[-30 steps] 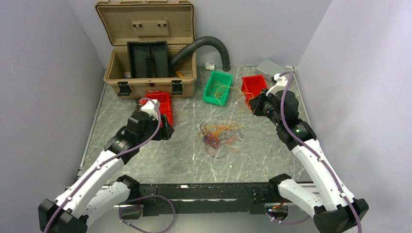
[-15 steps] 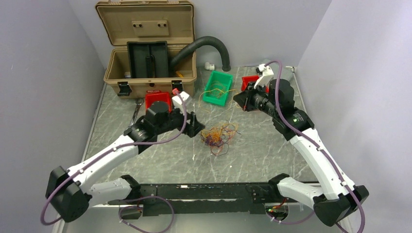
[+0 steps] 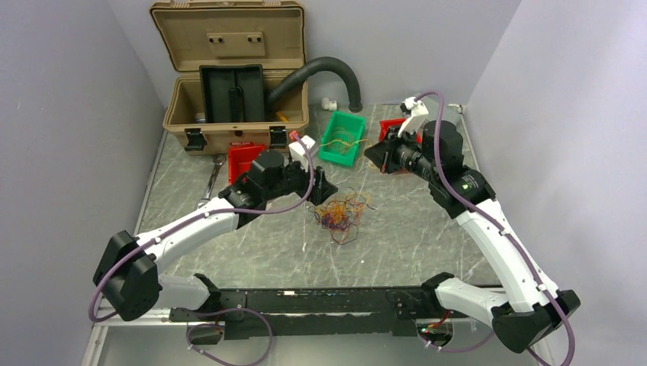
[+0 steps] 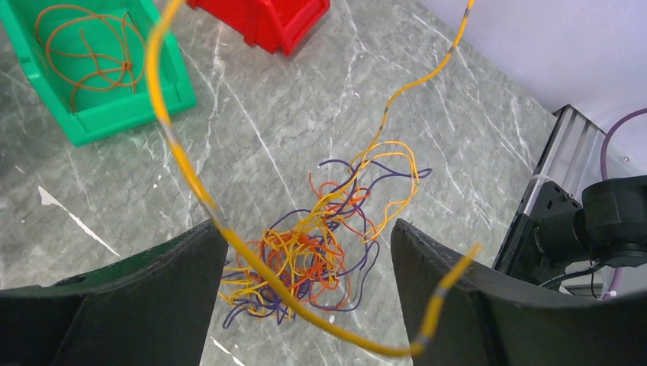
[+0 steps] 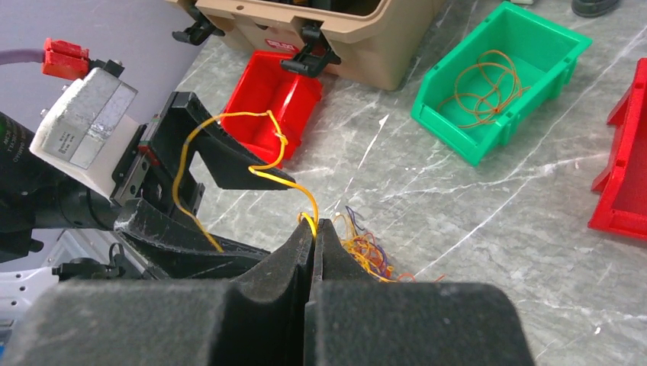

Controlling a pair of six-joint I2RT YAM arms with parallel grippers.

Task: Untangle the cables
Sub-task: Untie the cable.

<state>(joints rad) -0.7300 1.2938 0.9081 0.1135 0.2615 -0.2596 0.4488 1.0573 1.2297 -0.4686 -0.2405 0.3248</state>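
My grey marbled table (image 3: 427, 229) carries an open tan case (image 3: 229, 137) at eleven o'clock, a green bin (image 3: 328, 137) at twelve, a red bin (image 3: 240, 158) at ten, another red bin (image 3: 391, 126) at one, and the tangled thin cables (image 3: 339, 213) at its centre.

The table (image 3: 427, 229) showed a smooth, marble-patterned grey surface with slight sheen. The green bin (image 5: 473, 149) and red bin (image 5: 259, 91) were glossy plastic. The case (image 3: 229, 30) looked matt tan plastic; the hose (image 3: 336, 65), ribbed black. The cables (image 4: 305, 259) had smooth, shiny coating. The right gripper (image 5: 314, 227) pads appeared matt and grainy.
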